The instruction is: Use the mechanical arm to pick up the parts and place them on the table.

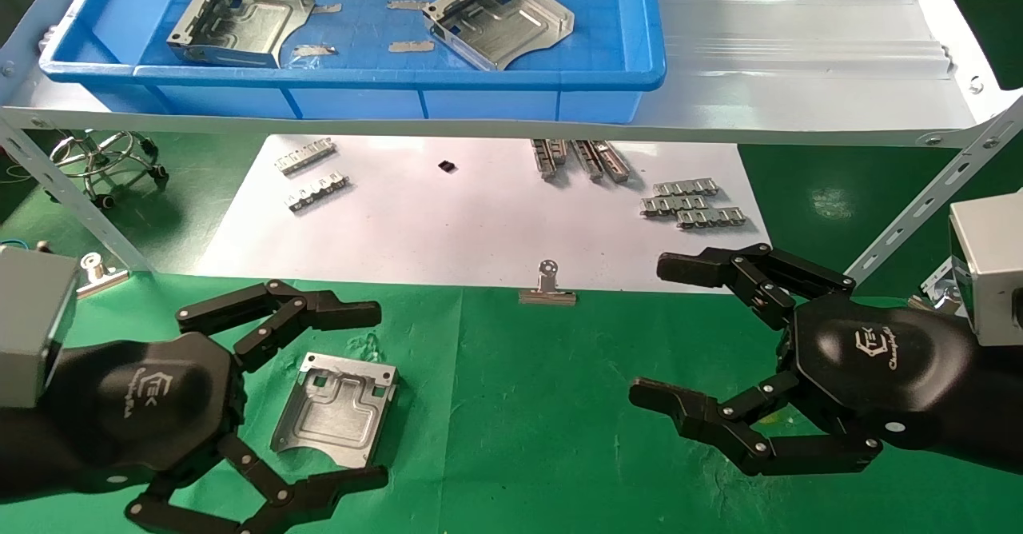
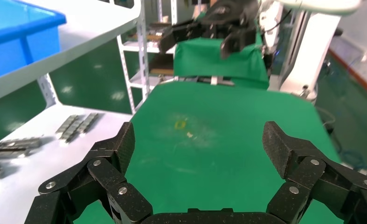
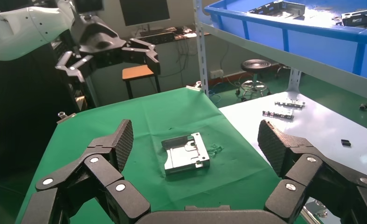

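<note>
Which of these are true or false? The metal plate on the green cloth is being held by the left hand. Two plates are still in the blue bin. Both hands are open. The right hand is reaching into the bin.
1. The left hand holds the part on the table: false. Its fingers are open, well above the table; the part lies flat on the green table.
2. Two parts are in the blue bin: true.
3. Both hands are open: true.
4. The right hand is reaching into the bin: false. It is over the table, empty.
</note>
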### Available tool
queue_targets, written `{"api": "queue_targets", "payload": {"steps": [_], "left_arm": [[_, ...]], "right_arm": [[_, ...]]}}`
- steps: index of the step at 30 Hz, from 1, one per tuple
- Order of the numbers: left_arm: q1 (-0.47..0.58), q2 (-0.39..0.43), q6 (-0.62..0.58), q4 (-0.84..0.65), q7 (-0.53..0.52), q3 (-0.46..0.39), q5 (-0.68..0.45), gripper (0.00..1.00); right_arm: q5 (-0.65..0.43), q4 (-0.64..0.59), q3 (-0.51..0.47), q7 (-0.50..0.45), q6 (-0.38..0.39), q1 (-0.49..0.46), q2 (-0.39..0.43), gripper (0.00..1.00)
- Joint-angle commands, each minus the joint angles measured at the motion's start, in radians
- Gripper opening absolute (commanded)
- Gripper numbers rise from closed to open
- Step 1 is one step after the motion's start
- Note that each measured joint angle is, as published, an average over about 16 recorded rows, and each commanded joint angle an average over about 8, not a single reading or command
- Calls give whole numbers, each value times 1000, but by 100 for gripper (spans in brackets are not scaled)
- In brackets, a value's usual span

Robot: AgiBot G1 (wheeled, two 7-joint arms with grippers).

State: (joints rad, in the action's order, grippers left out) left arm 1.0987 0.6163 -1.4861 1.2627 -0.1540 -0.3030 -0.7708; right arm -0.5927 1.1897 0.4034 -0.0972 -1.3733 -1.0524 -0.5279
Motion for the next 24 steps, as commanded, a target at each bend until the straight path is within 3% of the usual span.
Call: {"api": "queue_targets", "payload": {"steps": [1,24], "left_arm": [[-11,-2,-4,10,-16,11,19,100],[-29,-6,-12,25,-37,28,48,100]], "right_arm": [[0,0,0,0,0,0,0,100],[0,0,0,0,0,0,0,100]]}}
